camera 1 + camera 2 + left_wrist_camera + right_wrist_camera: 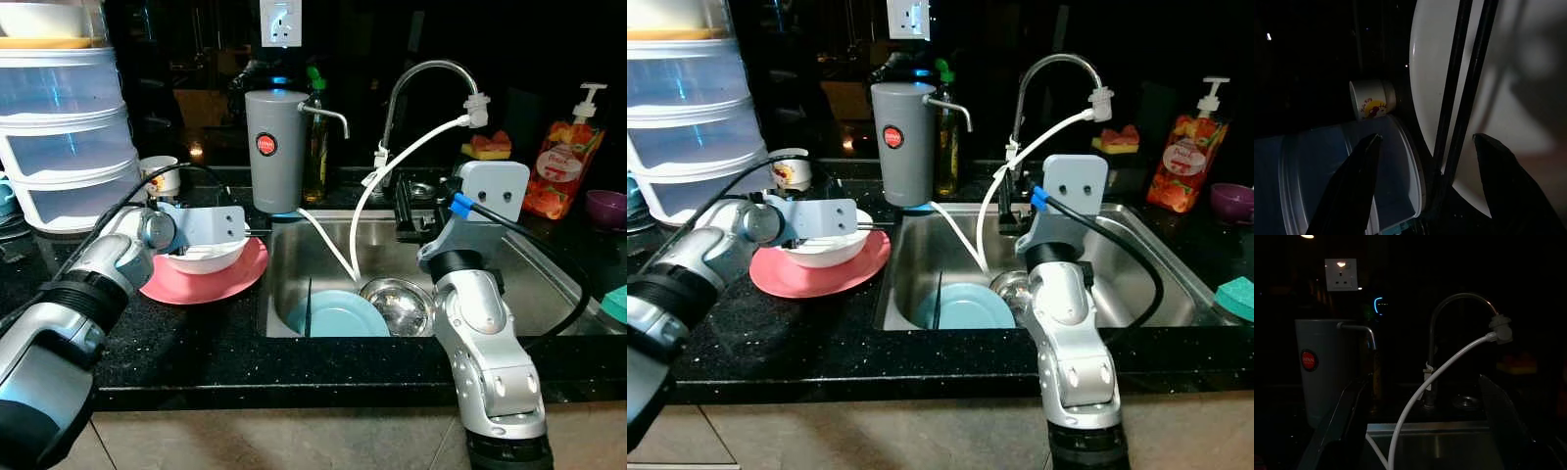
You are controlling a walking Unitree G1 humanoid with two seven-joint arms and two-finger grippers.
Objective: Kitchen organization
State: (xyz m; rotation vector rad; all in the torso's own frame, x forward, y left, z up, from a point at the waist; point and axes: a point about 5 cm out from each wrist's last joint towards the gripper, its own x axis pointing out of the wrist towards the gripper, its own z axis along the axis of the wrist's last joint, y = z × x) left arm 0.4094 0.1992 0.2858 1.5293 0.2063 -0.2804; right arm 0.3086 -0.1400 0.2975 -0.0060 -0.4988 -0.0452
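The left pincer [1425, 161] hovers over the white bowl [206, 257] on the pink plate [211, 282], left of the sink [529, 259] on the black desk [196, 352], fingers apart. The right pincer [1420, 421] hangs above the sink, fingers spread, facing the faucet [1459, 318]. A blue plate [343, 315] lies in the basin.

My left arm reaches forward over the counter edge, its wrist bent inward toward the sink [529, 264], and the left gripper [1425, 161] hangs with its two black fingers spread wide apart. My right arm is raised upright before the sink, and the right gripper [1422, 431] points at the faucet, fingers parted.
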